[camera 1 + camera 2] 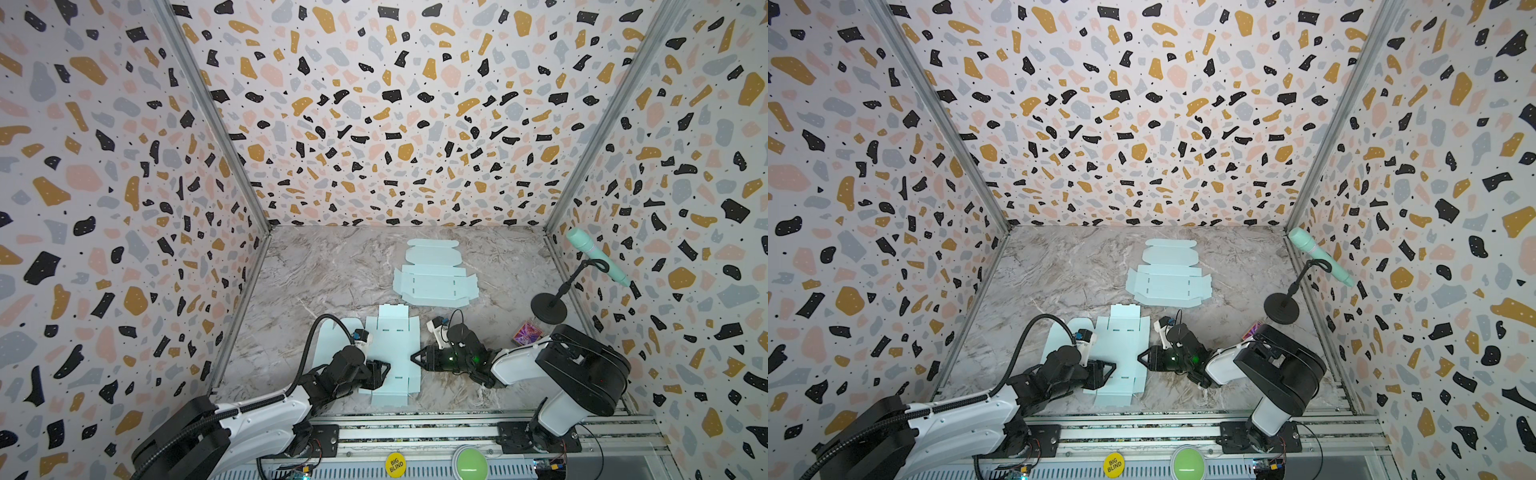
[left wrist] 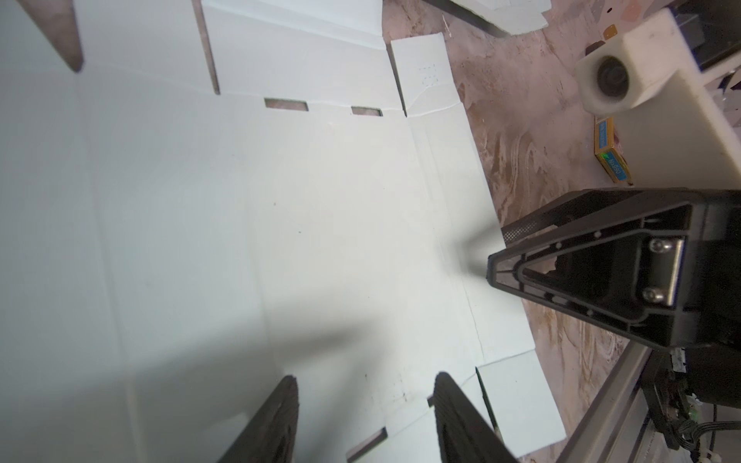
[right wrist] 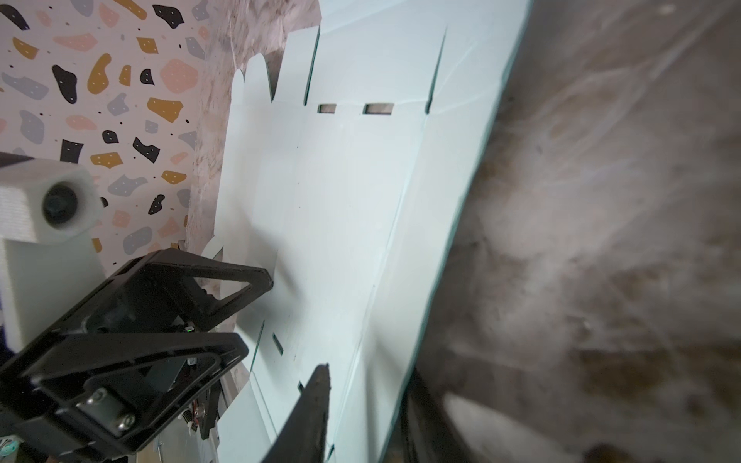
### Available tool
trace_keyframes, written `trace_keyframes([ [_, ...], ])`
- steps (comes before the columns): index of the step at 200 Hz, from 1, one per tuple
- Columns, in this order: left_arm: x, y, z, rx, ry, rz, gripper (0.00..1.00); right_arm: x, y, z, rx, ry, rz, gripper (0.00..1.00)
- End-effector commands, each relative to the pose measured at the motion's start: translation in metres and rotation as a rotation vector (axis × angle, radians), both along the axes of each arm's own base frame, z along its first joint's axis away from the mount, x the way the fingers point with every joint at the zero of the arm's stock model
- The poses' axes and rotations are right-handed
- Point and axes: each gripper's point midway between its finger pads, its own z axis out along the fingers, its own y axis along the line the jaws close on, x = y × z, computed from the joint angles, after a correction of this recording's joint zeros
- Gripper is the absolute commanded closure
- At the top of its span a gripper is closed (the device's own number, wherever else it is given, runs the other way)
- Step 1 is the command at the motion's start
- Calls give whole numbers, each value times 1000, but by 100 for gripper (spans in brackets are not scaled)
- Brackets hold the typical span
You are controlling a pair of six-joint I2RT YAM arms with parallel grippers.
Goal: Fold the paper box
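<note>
In both top views the paper box (image 1: 395, 347) lies flat and unfolded at lower centre, with the left gripper (image 1: 384, 370) spread above it.

Left wrist: no flap is raised.

Right wrist: the right gripper (image 3: 367, 377) straddles the sheet's edge. I cannot tell whether it pinches.

Every fold is left to do.

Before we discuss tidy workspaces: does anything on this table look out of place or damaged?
Nothing looks torn or spilled. Only oddity: a small colourful box sits by the microphone stand base, apart from the near blank and far blank.

My left pincer (image 1: 384, 374) and right pincer (image 1: 415, 358) are black. The paper box (image 1: 390, 345) is pale blue, the worktop (image 1: 324, 274) marbled grey-brown, and the walls (image 1: 395, 124) terrazzo-speckled black, ochre, pink and grey.
</note>
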Motion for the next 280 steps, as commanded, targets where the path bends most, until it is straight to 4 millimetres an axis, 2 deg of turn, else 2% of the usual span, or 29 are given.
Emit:
trace_keyframes([
  [1,-13,8,-18,35,55,-4,45,5,-1,4,19,-17,-47,72],
  [6,-10,5,-13,9,37,-1,46,6,-2,5,22,-18,-56,72],
  [54,-12,2,-14,-12,36,-3,46,4,-3,2,32,-3,-74,83],
  [95,-14,4,-17,-13,35,-1,47,2,-2,-1,59,18,-90,79],
  [130,-16,3,-15,-26,31,-6,47,1,-1,-5,57,31,-94,81],
  [177,-16,7,-11,-22,13,1,48,0,-8,-7,34,22,-116,93],
  [196,-12,6,-3,-28,-10,7,48,2,-12,-6,-7,-1,-115,97],
  [217,-5,-3,18,-68,-54,-3,48,5,-23,-2,-95,-45,-104,98],
  [221,-6,-2,16,-52,-46,-6,48,7,-27,-1,-121,-57,-109,98],
  [251,4,-9,34,-54,-92,-7,48,13,-60,12,-319,-140,-128,99],
  [270,7,-14,38,-66,-100,-13,48,18,-82,22,-383,-179,-151,99],
  [280,12,-20,46,-105,-125,-14,49,23,-91,25,-384,-182,-166,100],
])
